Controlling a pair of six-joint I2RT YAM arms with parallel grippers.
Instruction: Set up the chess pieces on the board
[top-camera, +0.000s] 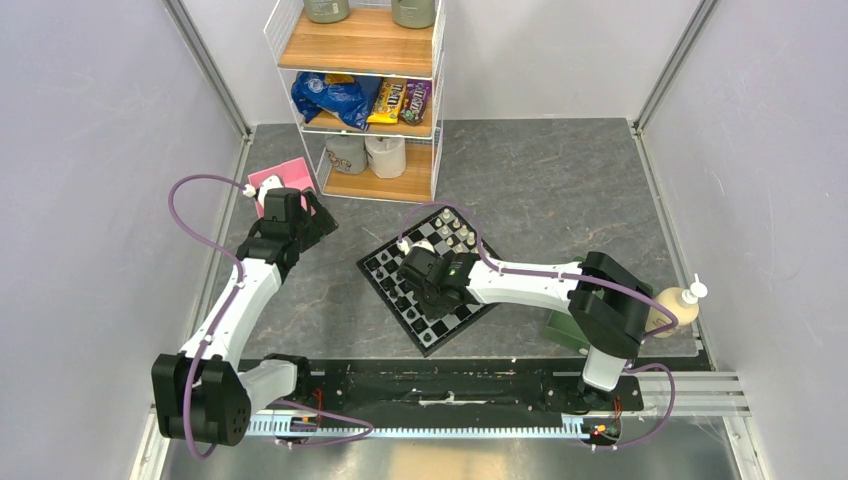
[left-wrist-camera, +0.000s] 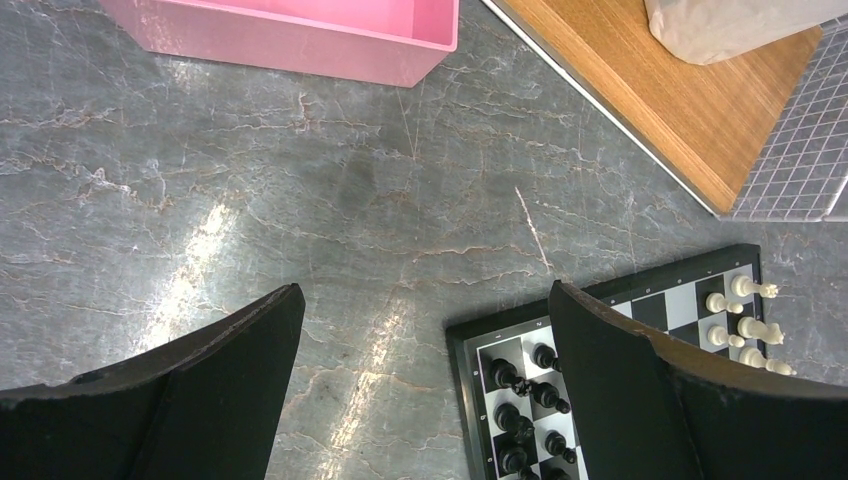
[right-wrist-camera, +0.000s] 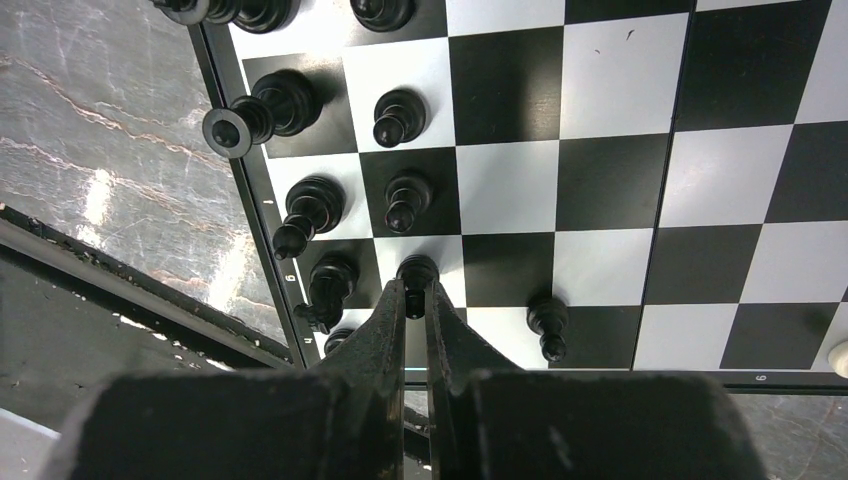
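Black pawn (right-wrist-camera: 416, 268) pinched in the right gripper's (right-wrist-camera: 415, 292) tips; a thin hold could slip, toppling pawns (right-wrist-camera: 548, 318) just beside. Left gripper (left-wrist-camera: 425, 300) gapes.

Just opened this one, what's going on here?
The right gripper is shut on a black pawn among the other black pieces along one edge of the board. White pieces stand at the opposite side. The left gripper hangs open over the table near the pink box, holding nothing.
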